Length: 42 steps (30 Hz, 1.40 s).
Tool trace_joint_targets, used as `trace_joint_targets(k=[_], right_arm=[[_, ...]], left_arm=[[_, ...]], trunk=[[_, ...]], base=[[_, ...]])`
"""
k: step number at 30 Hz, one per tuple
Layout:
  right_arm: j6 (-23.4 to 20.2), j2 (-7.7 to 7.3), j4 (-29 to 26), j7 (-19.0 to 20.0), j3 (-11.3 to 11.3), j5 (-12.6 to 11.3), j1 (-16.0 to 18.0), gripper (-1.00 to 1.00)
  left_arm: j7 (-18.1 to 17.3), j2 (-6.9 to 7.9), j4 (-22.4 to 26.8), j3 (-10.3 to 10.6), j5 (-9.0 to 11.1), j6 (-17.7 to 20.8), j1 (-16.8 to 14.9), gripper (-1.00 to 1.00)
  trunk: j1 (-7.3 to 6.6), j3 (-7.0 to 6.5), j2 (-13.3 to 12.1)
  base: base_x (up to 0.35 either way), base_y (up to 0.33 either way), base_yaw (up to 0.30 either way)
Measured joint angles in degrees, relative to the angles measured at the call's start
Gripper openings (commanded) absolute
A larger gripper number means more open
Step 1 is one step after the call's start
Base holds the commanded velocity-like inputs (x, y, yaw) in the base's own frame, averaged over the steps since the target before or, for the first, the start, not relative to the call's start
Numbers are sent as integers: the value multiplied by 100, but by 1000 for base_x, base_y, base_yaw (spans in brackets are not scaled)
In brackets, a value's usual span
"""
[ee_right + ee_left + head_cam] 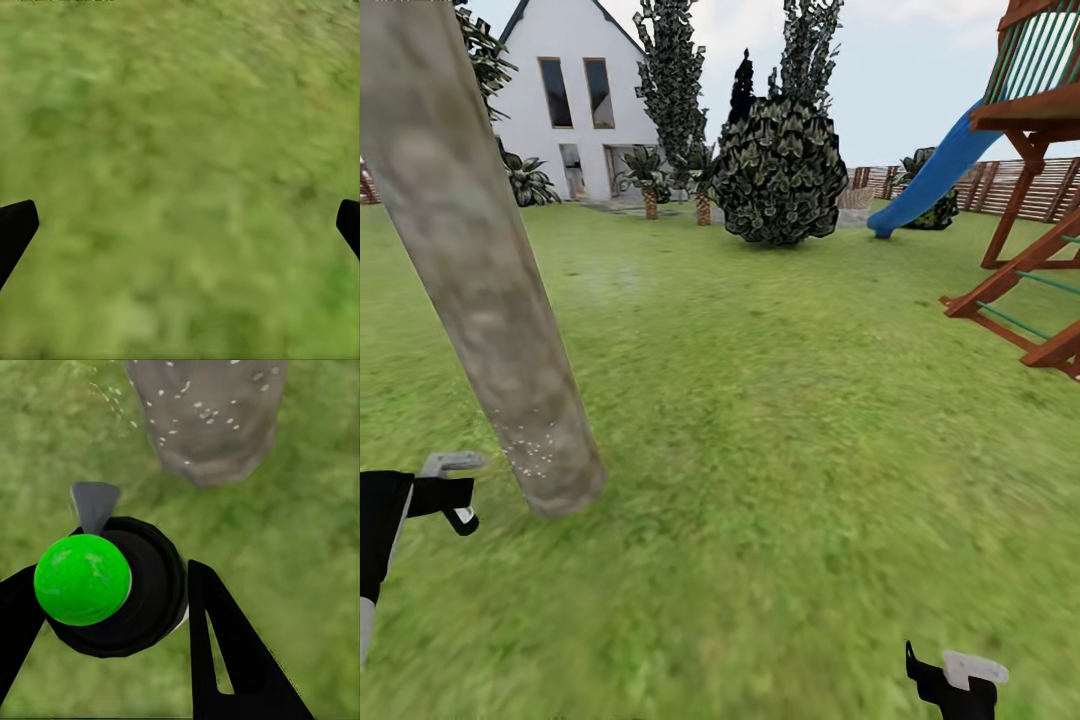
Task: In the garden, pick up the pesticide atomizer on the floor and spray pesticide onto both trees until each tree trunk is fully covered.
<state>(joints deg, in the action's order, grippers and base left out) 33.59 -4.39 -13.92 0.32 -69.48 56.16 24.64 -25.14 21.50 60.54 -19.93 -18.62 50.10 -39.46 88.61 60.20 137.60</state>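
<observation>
White house (575, 90) with tall windows far back, round dark shrub (780, 170) mid-lawn, two thin conifers (672, 70) behind it, short palms (650, 180) by the house, blue slide (930, 175) on a red-brown wooden playset (1030, 200) at right

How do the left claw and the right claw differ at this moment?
The left claw is shut on the black atomizer with a green ball top, while the right claw is open and holds nothing. The left claw faces the speckled grey-brown tree trunk; the right claw faces only green grass. Both have black fingers.
</observation>
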Motion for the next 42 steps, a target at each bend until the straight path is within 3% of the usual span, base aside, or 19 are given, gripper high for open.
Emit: trace_joint_targets(k=[3, 6, 8, 19, 30, 42], right_arm=[[0, 0, 0, 0, 0, 0, 0, 100], [0, 0, 0, 0, 0, 1, 0, 100], [1, 0, -2, 0, 1, 2, 0, 100], [1, 0, -2, 0, 1, 3, 0, 100], [0, 2, -3, 0, 0, 2, 1, 100], [1, 3, -3, 0, 1, 2, 0, 100]], left_arm=[[-80, -33, 1, -9, 34, 32, 5, -100], [-448, -41, 22, 275, 24, 39, 4, -100], [-523, -47, 35, 331, 9, 31, 4, -100], [-518, -47, 22, 339, -31, 31, 4, -100], [-487, -38, -116, 317, -37, 19, 6, -100], [-478, -39, -120, 318, -39, 21, 7, -100]], trunk=[[0, 0, 0], [0, 0, 0], [0, 0, 0], [-3, 0, 0], [0, 0, 0], [-2, 0, 0]], base=[[0, 0, 228], [0, -64, 37], [0, -241, 4], [133, -235, 6], [137, -227, 244], [79, -269, 9]])
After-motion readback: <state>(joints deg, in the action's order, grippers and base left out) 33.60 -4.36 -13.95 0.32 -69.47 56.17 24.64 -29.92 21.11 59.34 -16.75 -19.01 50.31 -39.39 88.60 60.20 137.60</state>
